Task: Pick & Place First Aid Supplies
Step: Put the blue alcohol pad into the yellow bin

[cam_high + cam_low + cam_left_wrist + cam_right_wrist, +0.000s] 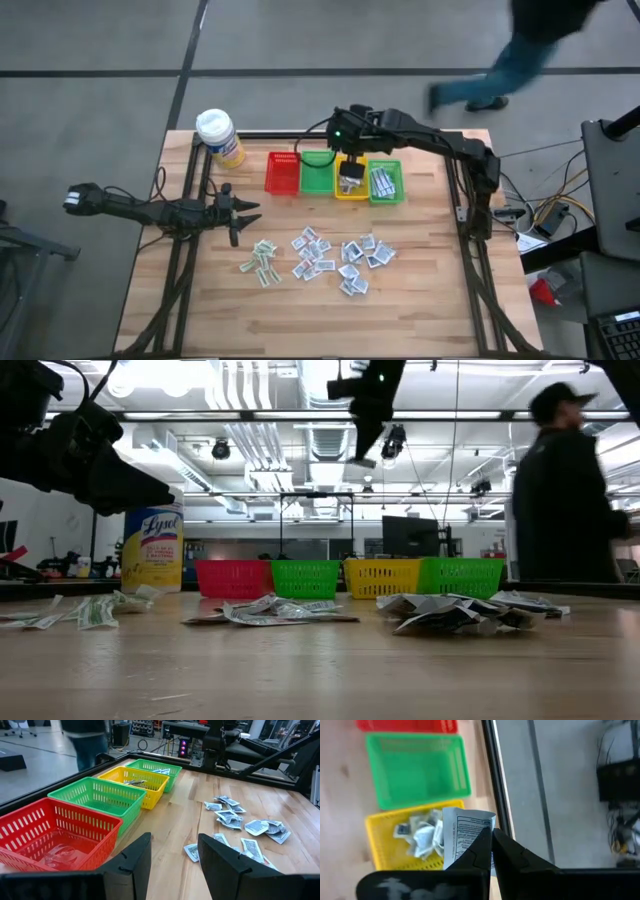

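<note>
Packet (467, 837): pinched upright in right gripper (491, 836), long axis in line with the fingers, above yellow basket (380, 842) holding crumpled packets (420, 837). Green basket (415, 770) beyond: empty. Left gripper (172, 855): unclenched, empty.

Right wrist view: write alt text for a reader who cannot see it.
The right gripper, jaws shut on a white printed packet, hangs over the yellow basket, which already holds several packets. An empty green basket and the edge of a red basket lie beyond it on the wooden table.
</note>
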